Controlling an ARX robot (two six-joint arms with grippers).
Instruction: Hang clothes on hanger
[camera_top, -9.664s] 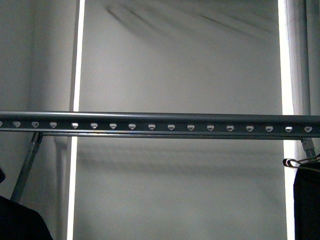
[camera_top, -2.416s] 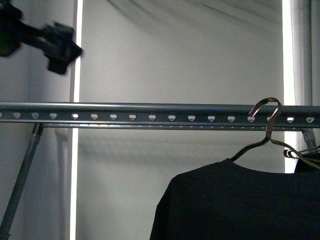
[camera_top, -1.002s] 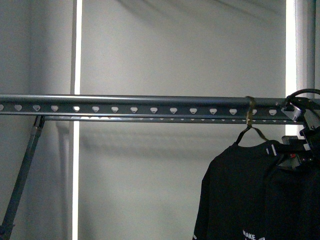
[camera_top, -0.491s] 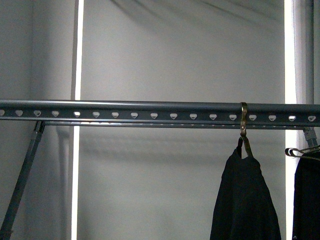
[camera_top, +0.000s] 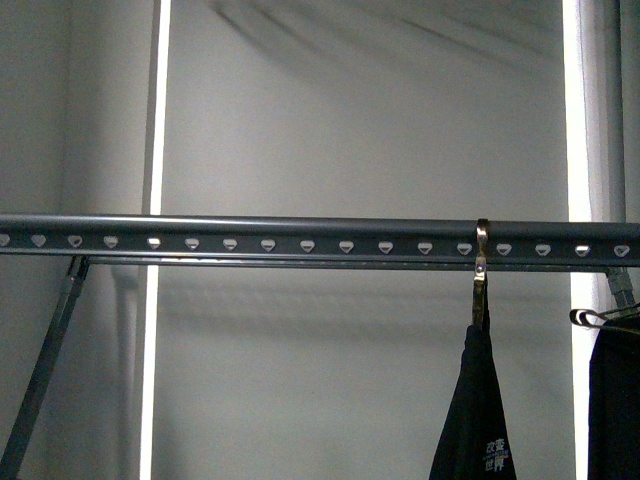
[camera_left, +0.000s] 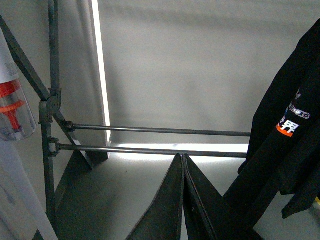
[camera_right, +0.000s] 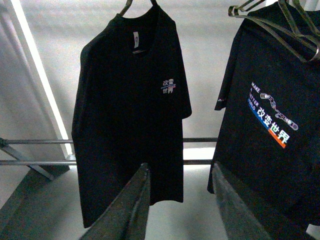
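The black T-shirt (camera_top: 480, 410) hangs on a wire hanger whose hook (camera_top: 482, 262) sits over the grey slotted rail (camera_top: 300, 245), right of centre. It is turned edge-on, with a small white text mark low down. In the right wrist view the T-shirt (camera_right: 127, 115) faces the camera, showing its round neck and small print. My right gripper (camera_right: 180, 170) is open and empty, below and in front of it, not touching. My left gripper (camera_left: 182, 157) is shut and empty, low by the rack's bottom bars. Neither gripper shows in the front view.
Another black garment (camera_top: 612, 400) hangs on a wire hanger (camera_top: 600, 318) at the rail's far right. In the right wrist view it (camera_right: 272, 125) carries a large coloured print. A black printed garment (camera_left: 287, 125) hangs by the left gripper. The rack's lower bars (camera_left: 150, 149) and a slanted leg (camera_top: 45, 360) stand nearby.
The T-shirt has swung from facing the camera to edge-on under the rail. My right gripper, seen beside the hanger a second ago, has left the front view.
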